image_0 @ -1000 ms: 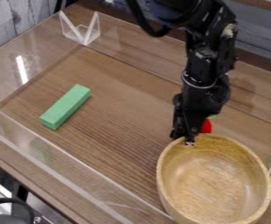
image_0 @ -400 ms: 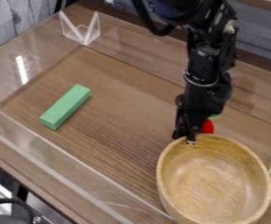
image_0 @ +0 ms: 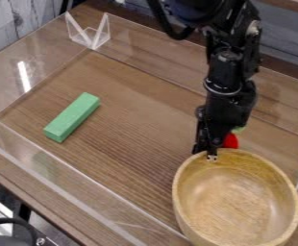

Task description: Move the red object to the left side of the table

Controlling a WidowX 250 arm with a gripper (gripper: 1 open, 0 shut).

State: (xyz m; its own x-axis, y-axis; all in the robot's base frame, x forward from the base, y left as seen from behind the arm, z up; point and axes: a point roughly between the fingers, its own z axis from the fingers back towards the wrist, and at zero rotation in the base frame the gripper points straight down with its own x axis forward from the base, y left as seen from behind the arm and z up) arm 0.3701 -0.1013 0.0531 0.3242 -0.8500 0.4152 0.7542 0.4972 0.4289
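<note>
The red object [image_0: 226,141] shows only as a small patch at the tip of the black gripper [image_0: 213,146], whose fingers are beside it just above the table [image_0: 138,106], on the right side and right at the far rim of the wooden bowl [image_0: 236,200]. A green block [image_0: 72,116] lies well apart on the left, and no writing or label can be read on anything. The tabletop is brown wood grain inside low clear walls [image_0: 23,144], with grey boards visible beyond its far edge.
</note>
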